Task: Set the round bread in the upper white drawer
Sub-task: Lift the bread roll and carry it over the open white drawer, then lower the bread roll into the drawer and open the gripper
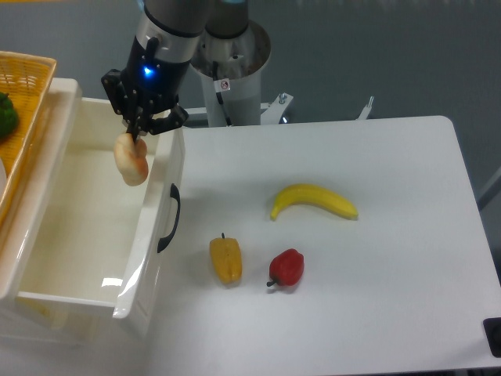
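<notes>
1. Camera view: the gripper [138, 130] was clenched on the upper edge of the round bread [131, 159], which hung tilted below the fingertips. It hung over the open upper white drawer [149, 235], toward the drawer's back and just inside its right wall. The bread did not appear to touch the drawer's floor or walls, though the gap to the right wall was hard to judge.

2. Same view, the hold: only a thin part of the bun sat between the fingers, with most of its bulk hanging free. I judged this the main risk; a jolt could have let the bread slip out early.

3. Same view, the release spot: the bread hung close to the drawer's right wall. If it was let go there, it might have clipped the rim and bounced out onto the table [376, 274] on the drawer's right. Shifting it toward the drawer's middle would have cut that risk.

4. Same view, neighbours: the woven basket [23, 86] sat on the drawer's left edge, and a sideways overshoot could have knocked it. The banana [315, 200], yellow pepper [225, 260] and red pepper [286, 268] lay well right of the drawer, out of harm's way.
</notes>
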Controlling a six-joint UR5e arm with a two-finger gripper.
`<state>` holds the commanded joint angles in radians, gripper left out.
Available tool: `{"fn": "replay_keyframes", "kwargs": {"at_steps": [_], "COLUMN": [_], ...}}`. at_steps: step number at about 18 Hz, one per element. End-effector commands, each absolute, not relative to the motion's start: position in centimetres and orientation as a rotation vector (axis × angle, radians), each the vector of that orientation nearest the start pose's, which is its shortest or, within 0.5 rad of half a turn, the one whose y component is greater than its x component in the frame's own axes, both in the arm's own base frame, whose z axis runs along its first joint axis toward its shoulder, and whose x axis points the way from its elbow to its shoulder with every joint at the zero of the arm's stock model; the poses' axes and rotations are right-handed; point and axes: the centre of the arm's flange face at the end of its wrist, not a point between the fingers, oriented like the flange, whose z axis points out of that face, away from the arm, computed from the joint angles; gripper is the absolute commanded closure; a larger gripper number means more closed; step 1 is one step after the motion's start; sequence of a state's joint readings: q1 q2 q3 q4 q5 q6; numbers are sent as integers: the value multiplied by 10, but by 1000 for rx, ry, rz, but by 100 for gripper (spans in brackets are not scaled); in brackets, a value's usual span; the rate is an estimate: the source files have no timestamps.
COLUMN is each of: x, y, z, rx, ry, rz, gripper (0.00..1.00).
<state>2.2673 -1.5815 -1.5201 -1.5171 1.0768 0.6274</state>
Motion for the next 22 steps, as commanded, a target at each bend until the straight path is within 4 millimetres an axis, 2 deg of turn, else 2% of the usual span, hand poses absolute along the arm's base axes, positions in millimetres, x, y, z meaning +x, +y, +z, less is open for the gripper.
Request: {"fn": "replay_keyframes", "kwargs": {"at_steps": [3, 6, 8, 9, 12, 13, 22], "x": [-185, -174, -175, -173, -168, -164, -163], "y": [509, 519, 524, 525, 525, 527, 525], "z": [512, 500, 493, 494, 496, 496, 500], "rx": [-2740, -2757, -2766, -2765, -2763, -2764, -2759], "ry": [-54, -24, -14, -7, 11, 24, 27], "rz": [-486, -514, -524, -523, -523, -522, -515], "gripper": [73, 56, 28, 22, 16, 3, 1]}}
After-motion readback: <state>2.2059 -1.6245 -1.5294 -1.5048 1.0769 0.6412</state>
